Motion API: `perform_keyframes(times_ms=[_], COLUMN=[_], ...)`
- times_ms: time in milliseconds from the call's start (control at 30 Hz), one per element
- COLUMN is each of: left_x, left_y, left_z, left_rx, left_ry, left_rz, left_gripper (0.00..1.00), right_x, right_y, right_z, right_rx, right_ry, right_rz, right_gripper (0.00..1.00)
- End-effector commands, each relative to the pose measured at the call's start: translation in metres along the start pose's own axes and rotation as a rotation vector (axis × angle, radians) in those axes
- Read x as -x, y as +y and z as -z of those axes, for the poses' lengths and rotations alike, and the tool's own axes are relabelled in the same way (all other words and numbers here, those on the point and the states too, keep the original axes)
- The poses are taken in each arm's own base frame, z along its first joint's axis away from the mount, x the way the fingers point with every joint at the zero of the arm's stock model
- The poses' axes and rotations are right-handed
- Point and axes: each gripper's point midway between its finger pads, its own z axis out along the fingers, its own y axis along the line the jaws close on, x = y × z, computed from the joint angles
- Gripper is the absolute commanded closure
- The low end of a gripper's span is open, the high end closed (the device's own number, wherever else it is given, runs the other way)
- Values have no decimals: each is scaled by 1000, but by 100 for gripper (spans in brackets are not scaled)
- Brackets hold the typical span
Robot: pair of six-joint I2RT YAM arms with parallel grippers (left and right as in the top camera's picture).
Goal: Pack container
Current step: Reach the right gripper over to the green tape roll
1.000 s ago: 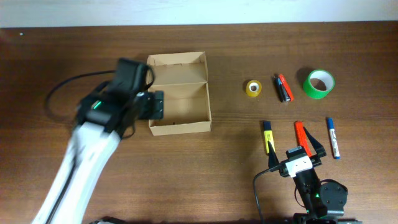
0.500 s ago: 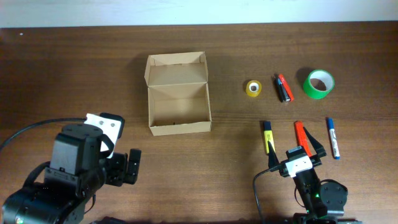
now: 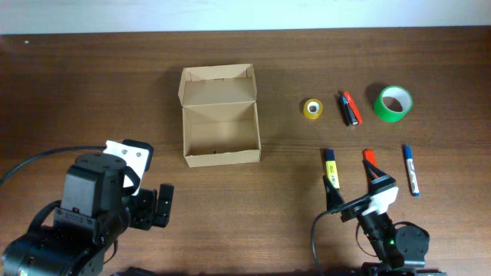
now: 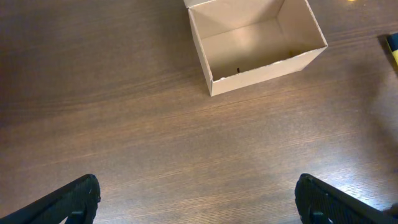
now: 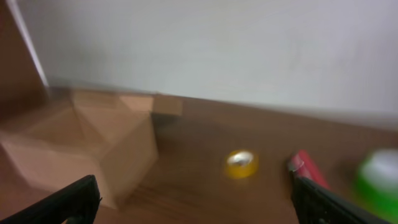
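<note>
Roughly left of centre on the wooden table point(image 3: 92, 84): the container point(image 3: 222, 157), a plain brown cardboard box, open, flap lid laid back toward the far edge, nothing visible inside. Same container point(image 4: 267, 65) in the left wrist view, ahead and to the right, bare floor showing; in the right wrist view a blurred brown block point(image 5: 93, 149) at the left.

Left gripper point(image 3: 157, 207) near the front-left edge, well apart from the box, fingers spread wide over bare wood point(image 4: 199, 208), holding nothing.

Right gripper point(image 3: 359, 193) at the front right, fingers likewise spread point(image 5: 196, 199), empty; one finger just beside the near end of the yellow marker point(image 3: 331, 169), the other covering the near part of the red utility knife. Contact with either: none.

Right of those, a blue marker point(image 3: 411, 170). Farther back in a row: yellow tape roll point(image 3: 312, 109), black and red stapler, green tape roll point(image 3: 393, 103). All well apart from the box.
</note>
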Motion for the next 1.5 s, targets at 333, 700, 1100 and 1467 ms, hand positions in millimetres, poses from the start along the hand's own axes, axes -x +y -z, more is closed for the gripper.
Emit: perform_keyframes(times_ms=[333,700,1100,1467], left_x=[0,0,0,0], left_y=[-2,-2,-2,-2], left_z=[1,1,1,1], left_rx=[-12,-12,-12,-12], left_ry=[-3,-3,-4,-3], left_rz=[-20,-20,-20,-20], left_gripper=[0,0,0,0], right_x=[27,106,10,-88], right_y=[-47,-204,-330,-332], right_z=[-6,-95,-154,-145], right_rx=[-272,-548,-770,-786], right_ry=[7,466,697,923], right_rz=[-505,-381,-445,-503], right_gripper=[1,1,1,6])
